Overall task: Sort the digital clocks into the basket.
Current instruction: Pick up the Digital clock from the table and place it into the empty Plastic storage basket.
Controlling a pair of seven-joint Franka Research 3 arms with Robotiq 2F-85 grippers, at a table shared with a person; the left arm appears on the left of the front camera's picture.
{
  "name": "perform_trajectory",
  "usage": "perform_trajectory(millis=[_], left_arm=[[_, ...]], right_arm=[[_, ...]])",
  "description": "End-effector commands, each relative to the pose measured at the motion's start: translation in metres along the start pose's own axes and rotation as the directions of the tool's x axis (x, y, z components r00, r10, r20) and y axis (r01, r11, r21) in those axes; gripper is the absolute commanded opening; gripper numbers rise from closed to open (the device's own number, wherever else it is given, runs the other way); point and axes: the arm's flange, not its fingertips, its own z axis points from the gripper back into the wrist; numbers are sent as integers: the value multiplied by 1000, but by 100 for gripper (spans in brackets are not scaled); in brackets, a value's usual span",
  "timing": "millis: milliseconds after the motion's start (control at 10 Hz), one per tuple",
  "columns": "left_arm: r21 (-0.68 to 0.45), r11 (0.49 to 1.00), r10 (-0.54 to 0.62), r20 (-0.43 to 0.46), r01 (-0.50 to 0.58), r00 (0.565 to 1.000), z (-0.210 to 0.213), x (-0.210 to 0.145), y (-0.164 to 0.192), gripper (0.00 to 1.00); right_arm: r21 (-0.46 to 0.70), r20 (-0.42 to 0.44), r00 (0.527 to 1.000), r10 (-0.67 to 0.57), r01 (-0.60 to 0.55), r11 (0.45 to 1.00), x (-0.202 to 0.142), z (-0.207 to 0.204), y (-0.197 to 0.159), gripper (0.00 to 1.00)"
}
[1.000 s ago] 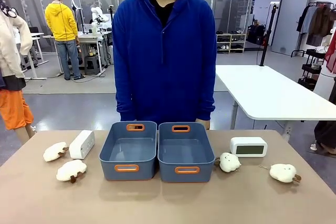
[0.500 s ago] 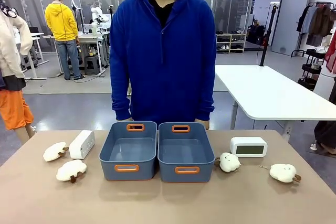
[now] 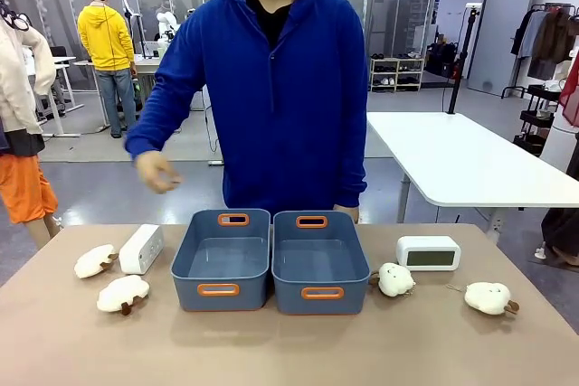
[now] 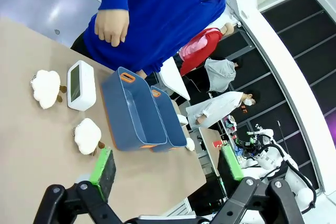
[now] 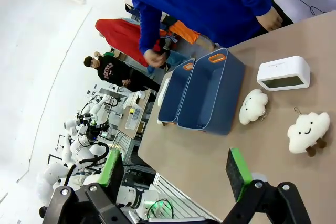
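left gripper (image 4: 167, 164) jaws wide apart, right gripper (image 5: 175, 170) likewise spread, person's hand (image 3: 156, 172) raised, loosely curled

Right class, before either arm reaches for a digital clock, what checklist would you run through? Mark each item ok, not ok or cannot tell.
1. Left end effector open and empty: ok.
2. Right end effector open and empty: ok.
3. Left basket and right basket empty, with room for the clocks: ok.
4. Right digital clock apart from the cloud plush beside it: ok, the right wrist view shows a gap.
5. Person's hand away from the left digital clock: not ok, it is raised in the air near that clock.
6. Which basket is meant: cannot tell.
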Motion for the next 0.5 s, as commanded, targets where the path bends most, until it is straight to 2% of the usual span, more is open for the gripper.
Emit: perform_trajectory(millis=[0,400], left_arm=[[-19,1000,-10,9,10,1000,1,1,-1,100],[-19,1000,-10,9,10,1000,1,1,-1,100]], right_arm=[[-2,-12,1000,10,-10,1000,-1,2,2,100],[-2,-12,1000,10,-10,1000,-1,2,2,100]])
